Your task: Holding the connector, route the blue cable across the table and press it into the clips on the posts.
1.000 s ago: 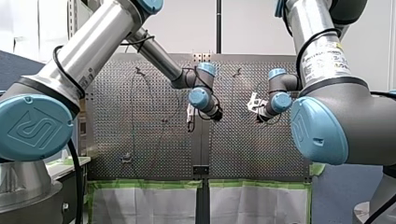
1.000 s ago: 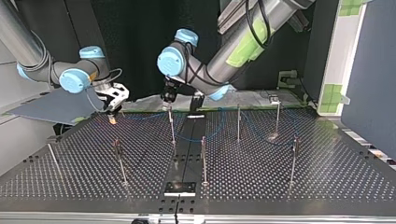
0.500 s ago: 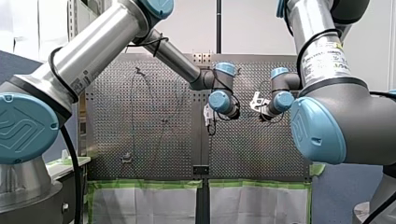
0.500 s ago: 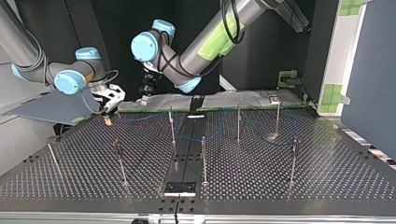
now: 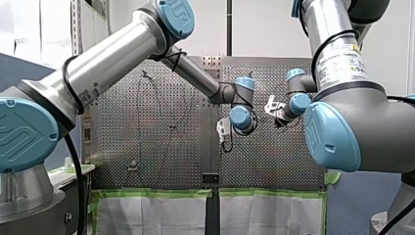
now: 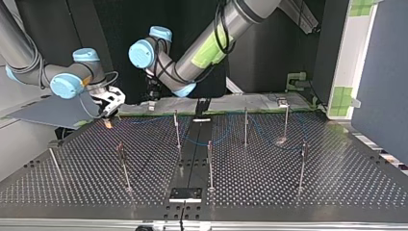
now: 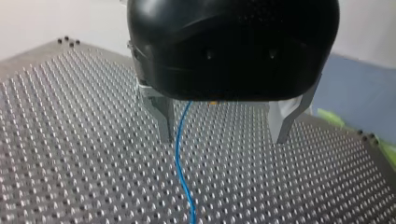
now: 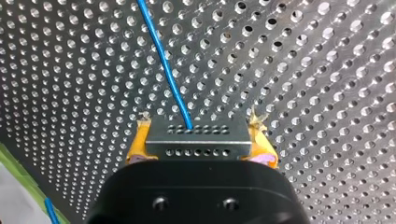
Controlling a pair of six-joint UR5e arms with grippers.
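Note:
My right gripper [image 8: 196, 142] is shut on the grey metal connector [image 8: 196, 136], its yellow pads pressed against the connector's two ends. The blue cable [image 8: 164, 65] leaves the connector and runs off over the perforated table. My left gripper [image 7: 223, 139] hangs open just above the table, and the blue cable [image 7: 181, 154] passes between its metal fingers, close to one of them. In the top view my right gripper [image 6: 109, 103] is at the far left edge of the table and my left gripper [image 6: 151, 95] is close beside it. Thin posts [image 6: 176, 129] stand across the table.
More posts [image 6: 246, 126] [image 6: 210, 163] [image 6: 302, 166] rise from the perforated table [image 6: 337, 192], with the blue cable [image 6: 193, 143] lying slack among the far ones. A dark strip [image 6: 190, 168] runs down the table's middle. Green-taped panels [image 6: 353, 53] stand at the top view's right.
My left arm has swung toward my right gripper, to the front view's right and the top view's left. My right gripper has shifted only slightly and keeps the connector.

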